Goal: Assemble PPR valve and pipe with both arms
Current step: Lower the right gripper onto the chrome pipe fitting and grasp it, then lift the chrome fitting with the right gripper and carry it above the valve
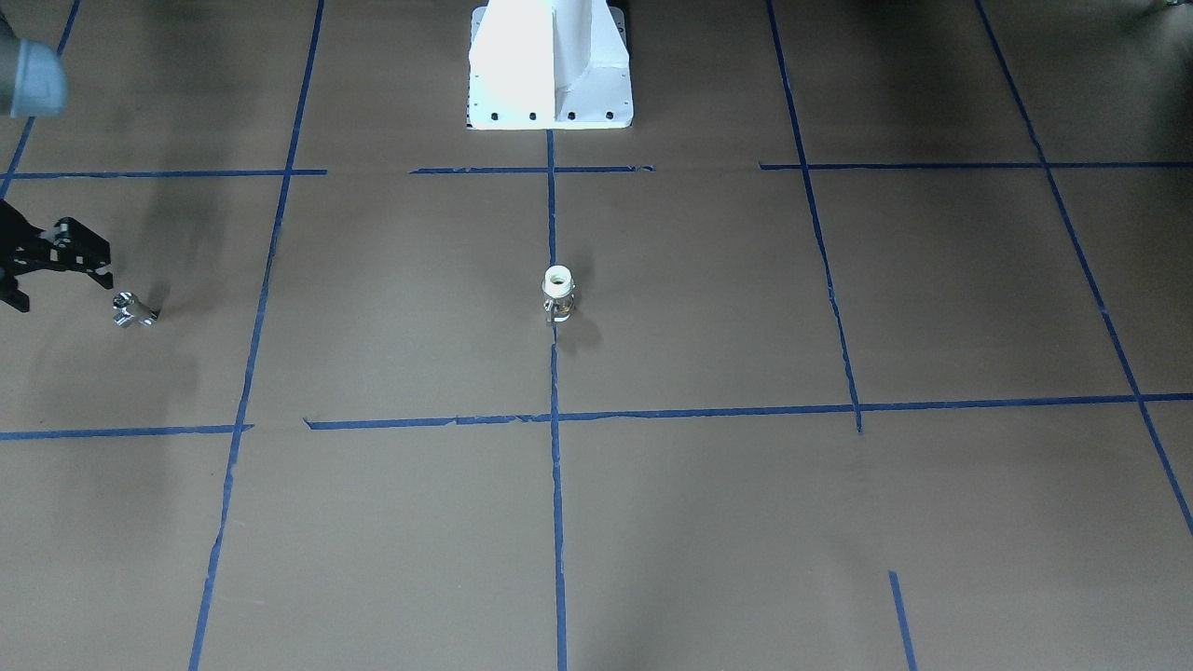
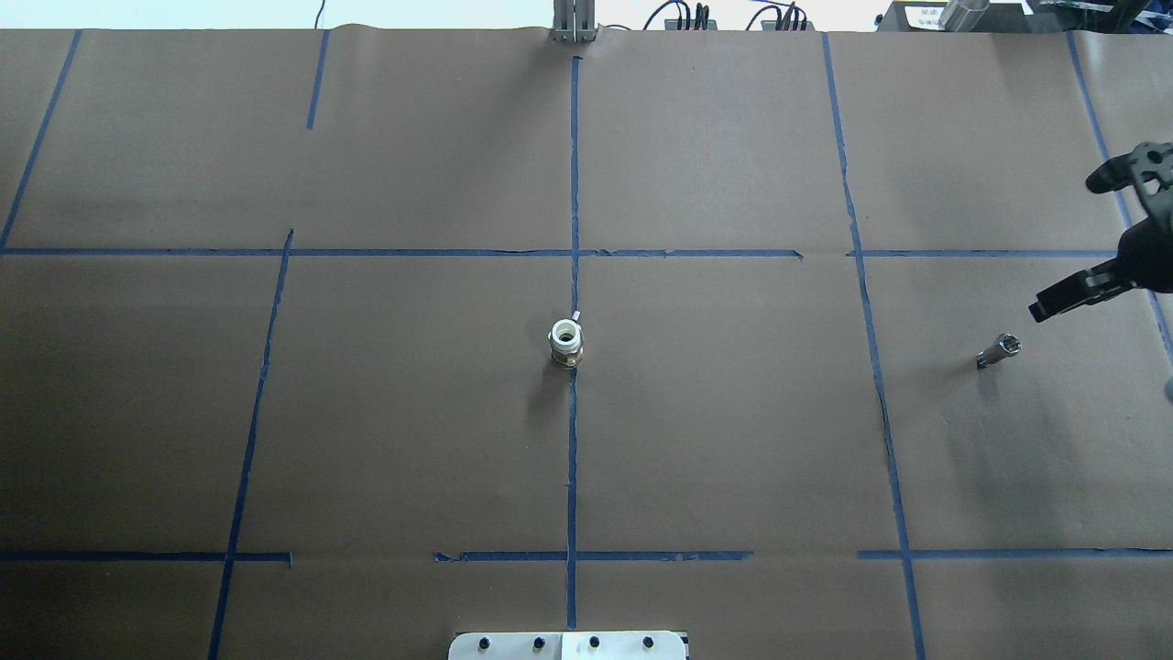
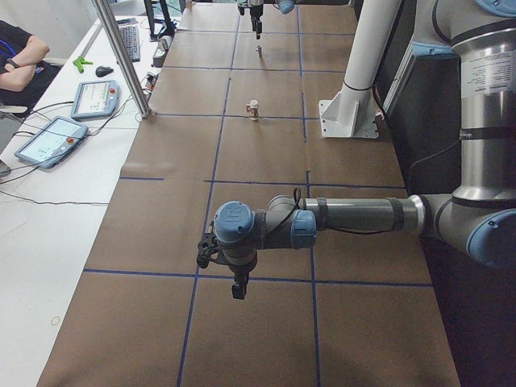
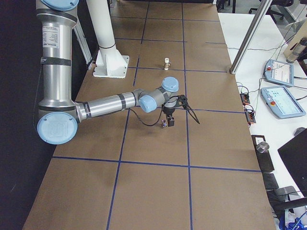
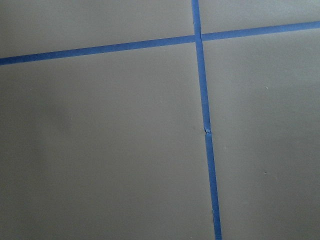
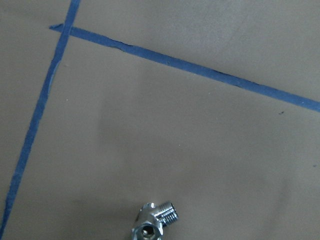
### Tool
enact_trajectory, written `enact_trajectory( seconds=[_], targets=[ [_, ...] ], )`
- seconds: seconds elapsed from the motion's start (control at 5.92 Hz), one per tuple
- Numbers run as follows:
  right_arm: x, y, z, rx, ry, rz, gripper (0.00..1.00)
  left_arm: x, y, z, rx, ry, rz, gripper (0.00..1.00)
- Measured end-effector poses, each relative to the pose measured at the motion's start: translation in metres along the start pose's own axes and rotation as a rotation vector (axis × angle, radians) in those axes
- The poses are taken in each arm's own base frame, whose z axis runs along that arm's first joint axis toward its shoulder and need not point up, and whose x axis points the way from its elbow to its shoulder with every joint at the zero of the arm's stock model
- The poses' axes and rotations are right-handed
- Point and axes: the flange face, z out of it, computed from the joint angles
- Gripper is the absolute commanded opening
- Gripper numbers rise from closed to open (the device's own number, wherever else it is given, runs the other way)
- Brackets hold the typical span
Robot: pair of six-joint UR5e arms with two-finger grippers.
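Clearly favours right black two-finger end effector [image 2: 1068, 247]: hangs spread wide, just beyond tiny chrome T-shaped PPR valve [image 2: 999, 350], upright on brown bench [image 2: 733, 440], robot-side.

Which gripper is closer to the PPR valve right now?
Right. The right gripper hovers open close by the PPR valve, not gripping it. The left gripper hangs far off toward the table's opposite end, beyond the pipe.

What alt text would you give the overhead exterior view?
The pipe stands upright, white end up, on the centre blue tape line of a brown table. At far right, the chrome PPR valve stands alone, the right hand open near it, not touching.
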Motion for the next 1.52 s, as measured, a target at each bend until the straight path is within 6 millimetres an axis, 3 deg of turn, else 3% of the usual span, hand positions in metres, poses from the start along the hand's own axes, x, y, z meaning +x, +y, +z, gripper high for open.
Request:
enact_trajectory(
  seconds=[0.34,0.51,0.68,0.84,1.18,1.52],
  targets=[
    [-0.015,0.005,0.032,0.014,-0.010,0.009,1.00,0.002,0.000,-0.002,0.003,0.000,0.002,1.00],
    [-0.020,0.006,0.037,0.015,-0.014,0.010,0.69,0.002,0.000,-0.002,0.003,0.000,0.002,1.00],
    [-0.023,0.007,0.040,0.014,-0.016,0.007,0.23,0.002,0.000,-0.002,0.003,0.000,0.002,1.00],
    [-0.024,0.008,0.041,0.011,-0.016,0.004,0.08,0.002,0.000,-0.002,0.003,0.000,0.001,1.00],
    [-0.023,0.009,0.041,0.009,-0.017,0.003,0.00,0.002,-0.001,-0.002,0.004,0.000,0.001,1.00],
    [-0.028,0.008,0.031,0.018,-0.030,0.000,0.00,0.003,-0.001,-0.003,0.007,0.000,-0.012,1.00]
  ],
)
